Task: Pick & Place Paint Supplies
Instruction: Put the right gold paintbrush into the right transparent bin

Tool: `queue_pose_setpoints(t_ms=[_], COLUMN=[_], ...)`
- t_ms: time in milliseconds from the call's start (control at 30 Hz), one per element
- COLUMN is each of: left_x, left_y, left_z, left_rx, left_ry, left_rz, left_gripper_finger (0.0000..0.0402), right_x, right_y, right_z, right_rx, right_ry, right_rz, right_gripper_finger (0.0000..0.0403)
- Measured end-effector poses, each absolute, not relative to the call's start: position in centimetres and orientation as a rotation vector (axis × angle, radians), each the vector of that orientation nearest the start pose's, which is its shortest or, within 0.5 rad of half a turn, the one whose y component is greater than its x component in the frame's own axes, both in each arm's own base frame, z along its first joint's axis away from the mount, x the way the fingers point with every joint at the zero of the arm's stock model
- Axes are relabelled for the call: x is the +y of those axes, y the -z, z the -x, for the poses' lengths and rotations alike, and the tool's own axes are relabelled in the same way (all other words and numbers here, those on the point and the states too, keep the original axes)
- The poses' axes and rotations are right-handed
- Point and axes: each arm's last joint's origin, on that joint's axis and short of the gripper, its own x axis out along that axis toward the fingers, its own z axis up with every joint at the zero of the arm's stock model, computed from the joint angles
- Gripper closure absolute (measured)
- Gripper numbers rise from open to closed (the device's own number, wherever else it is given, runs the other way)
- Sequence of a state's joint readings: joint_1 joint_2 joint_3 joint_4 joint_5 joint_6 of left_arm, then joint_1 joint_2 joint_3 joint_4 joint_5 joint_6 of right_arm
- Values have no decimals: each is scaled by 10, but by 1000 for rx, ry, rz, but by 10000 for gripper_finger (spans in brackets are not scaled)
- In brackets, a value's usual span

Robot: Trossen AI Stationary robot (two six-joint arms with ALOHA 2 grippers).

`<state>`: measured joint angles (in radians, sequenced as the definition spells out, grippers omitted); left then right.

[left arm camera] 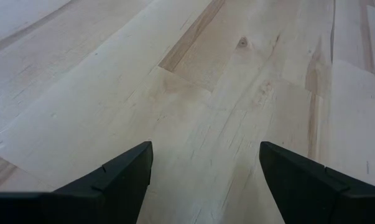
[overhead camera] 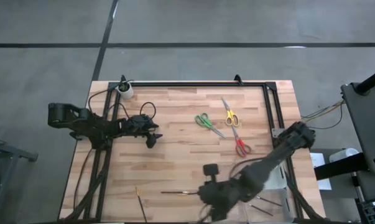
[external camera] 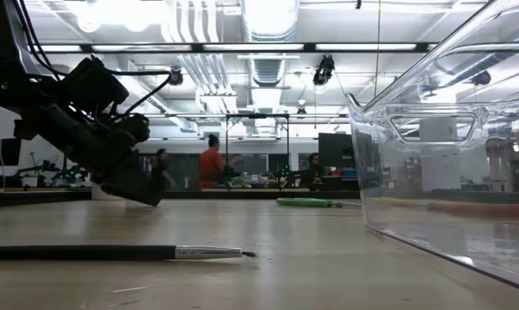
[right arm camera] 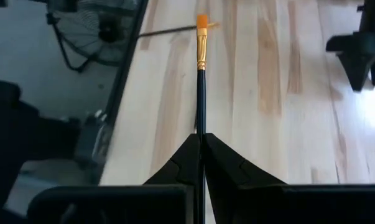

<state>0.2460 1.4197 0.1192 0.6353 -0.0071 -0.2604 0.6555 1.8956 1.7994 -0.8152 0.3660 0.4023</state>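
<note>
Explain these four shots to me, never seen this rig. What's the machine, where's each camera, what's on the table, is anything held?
It is a robot with two dark arms at a wooden table, each ending in a two-finger gripper.

The overhead picture looks straight down on both arms. The low picture is taken from table height, looking across into a workshop where people stand far behind. The other two come from cameras on each wrist, looking past that arm's own fingers.

On the table: green scissors, yellow scissors, red scissors, a white cup at a far corner, two loose brushes near the front edge, and a clear plastic tray near the right arm.

The right gripper is shut on a thin paintbrush with an orange tip. The left gripper is open over bare wood, holding nothing.
</note>
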Motion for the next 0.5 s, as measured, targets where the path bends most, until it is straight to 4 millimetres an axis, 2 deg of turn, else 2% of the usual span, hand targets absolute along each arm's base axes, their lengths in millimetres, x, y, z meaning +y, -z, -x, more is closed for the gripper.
queue_pose_setpoints(t_ms=[233,500], left_x=[44,44], left_y=[-85,-85], left_z=[-174,-174], left_rx=[628,628], left_ry=[-329,-329], left_rz=[329,329], left_gripper_finger=[98,98], right_x=[248,254], right_y=[-334,-335], right_z=[-275,-215], right_rx=[848,911], right_ry=[-76,-52], right_rz=[-3,-157], right_gripper_finger=[391,391])
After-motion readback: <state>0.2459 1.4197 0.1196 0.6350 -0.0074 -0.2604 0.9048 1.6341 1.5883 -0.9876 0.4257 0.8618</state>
